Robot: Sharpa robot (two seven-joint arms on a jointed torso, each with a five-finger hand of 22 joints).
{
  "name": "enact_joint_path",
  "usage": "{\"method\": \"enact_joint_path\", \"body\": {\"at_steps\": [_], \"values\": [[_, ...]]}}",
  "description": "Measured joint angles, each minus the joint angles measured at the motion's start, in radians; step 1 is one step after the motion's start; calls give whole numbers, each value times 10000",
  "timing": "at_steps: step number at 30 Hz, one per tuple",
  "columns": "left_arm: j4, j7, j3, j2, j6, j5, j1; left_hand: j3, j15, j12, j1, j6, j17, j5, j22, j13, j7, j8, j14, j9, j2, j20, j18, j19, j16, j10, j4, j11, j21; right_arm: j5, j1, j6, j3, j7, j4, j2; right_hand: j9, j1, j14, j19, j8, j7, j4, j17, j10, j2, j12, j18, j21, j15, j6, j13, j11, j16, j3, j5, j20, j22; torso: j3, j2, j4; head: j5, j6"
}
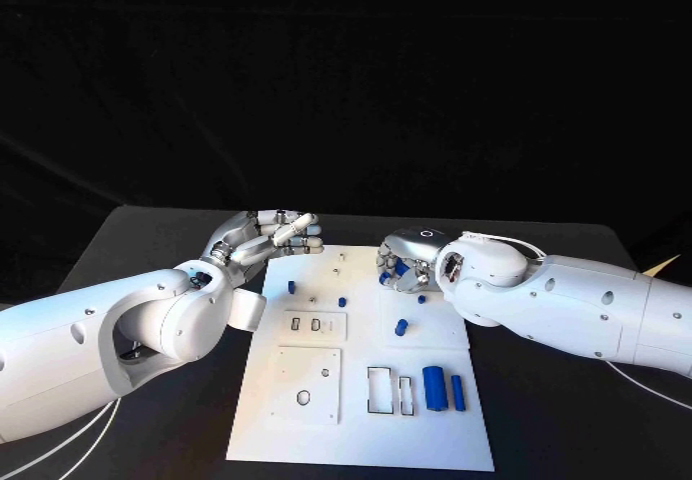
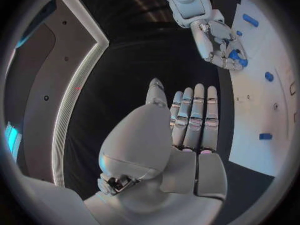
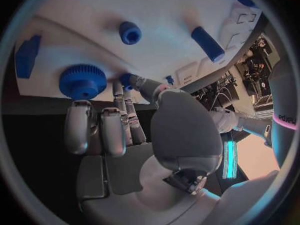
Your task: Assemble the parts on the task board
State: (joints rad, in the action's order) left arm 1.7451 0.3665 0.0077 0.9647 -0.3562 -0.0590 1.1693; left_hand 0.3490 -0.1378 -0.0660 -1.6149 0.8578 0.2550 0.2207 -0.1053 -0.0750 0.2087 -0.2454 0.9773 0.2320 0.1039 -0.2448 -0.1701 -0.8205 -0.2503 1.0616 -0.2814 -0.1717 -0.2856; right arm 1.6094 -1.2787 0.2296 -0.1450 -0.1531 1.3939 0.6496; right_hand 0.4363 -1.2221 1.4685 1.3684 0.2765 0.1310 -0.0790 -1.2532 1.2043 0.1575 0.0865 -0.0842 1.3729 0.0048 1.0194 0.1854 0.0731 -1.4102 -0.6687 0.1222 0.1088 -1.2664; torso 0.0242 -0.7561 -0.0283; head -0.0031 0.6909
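At board's 1 o'clock | right robot hand (image 1: 405, 262) pinches small blue plastic peg (image 3: 127, 79); left robot hand (image 1: 270, 237) open | seat peg upright, press gently into flat white task board (image 1: 361, 420).

L hand (image 1: 274, 237) empty; R hand (image 1: 408, 262) pinching.

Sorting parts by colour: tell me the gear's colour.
Blue; the gear shows best in the right wrist view.

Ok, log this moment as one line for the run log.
left hand: open, beside board | right hand: over board's far end, holding blue part | gear on board
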Motion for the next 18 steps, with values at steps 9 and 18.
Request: {"method": "enact_joint_path", "body": {"at_steps": [9,18], "values": [[-73,-24,0,3,4,1,3,27,-36,0,0,-37,19,-54,11,8,37,0,-36,19,0,0,0,1,0,0,-28,0,0,31,-8,685,7,-233,283,82,144,-52,0,0,26,-2,-135,-28,-1,-51,-6,0,69,1,-1,13,0,-37,-135,40,0,-79,0,-3,9,8,-81],[-206,-28,0,-6,4,2,10,27,-36,0,0,-36,19,-55,11,8,36,0,-36,18,0,0,0,1,0,1,-28,0,0,57,-195,1571,77,-506,93,-343,147,-64,0,35,98,0,-118,-79,-1,-61,-25,0,69,1,-6,12,1,-76,-176,61,-35,-145,8,-16,-27,-20,-208]]}}
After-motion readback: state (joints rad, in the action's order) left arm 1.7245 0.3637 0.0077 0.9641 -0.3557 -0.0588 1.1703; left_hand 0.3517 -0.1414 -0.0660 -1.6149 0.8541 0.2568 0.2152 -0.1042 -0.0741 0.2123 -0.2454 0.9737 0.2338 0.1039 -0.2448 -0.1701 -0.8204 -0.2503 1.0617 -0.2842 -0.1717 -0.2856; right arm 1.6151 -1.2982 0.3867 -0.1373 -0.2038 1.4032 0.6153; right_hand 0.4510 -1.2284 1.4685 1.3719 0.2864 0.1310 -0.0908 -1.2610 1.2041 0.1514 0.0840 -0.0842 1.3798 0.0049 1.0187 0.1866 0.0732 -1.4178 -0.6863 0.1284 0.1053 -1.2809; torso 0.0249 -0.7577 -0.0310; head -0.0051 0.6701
